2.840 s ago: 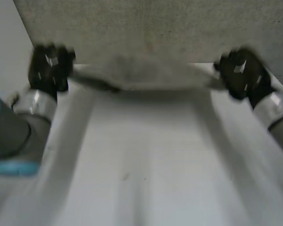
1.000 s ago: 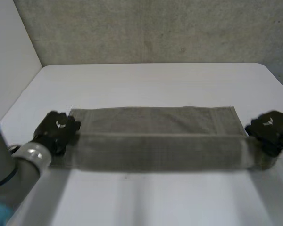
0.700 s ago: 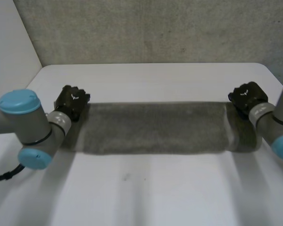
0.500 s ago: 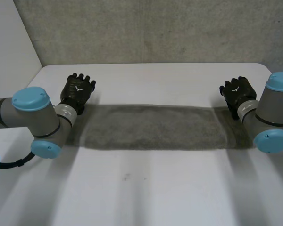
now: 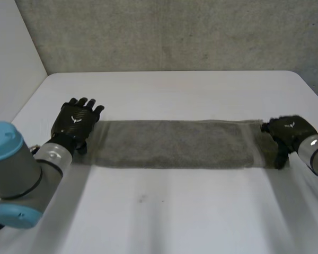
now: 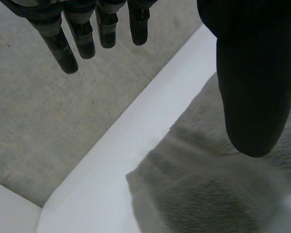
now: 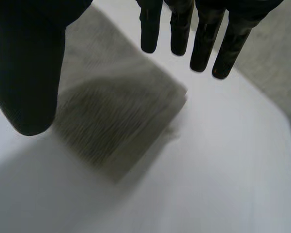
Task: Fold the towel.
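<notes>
Starting at the left: left hand (image 5: 74,120) sits at the left end of the towel (image 5: 172,144), fingers (image 6: 82,39) straight and spread, thumb apart, holding nothing. Towel lies flat as a long, apparently doubled strip across the middle of the worktop (image 5: 164,211), parallel to its far edge. Right hand (image 5: 289,132) is at the strip's right end, near the worktop's right edge, fingers likewise straight, empty. Risks, judged: a regrasp catching only the top layer would peel the fold open; uneven lift between the ends would skew the strip and misalign its edges

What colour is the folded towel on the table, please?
The towel is a plain grey-green, shown best in the head view.
</notes>
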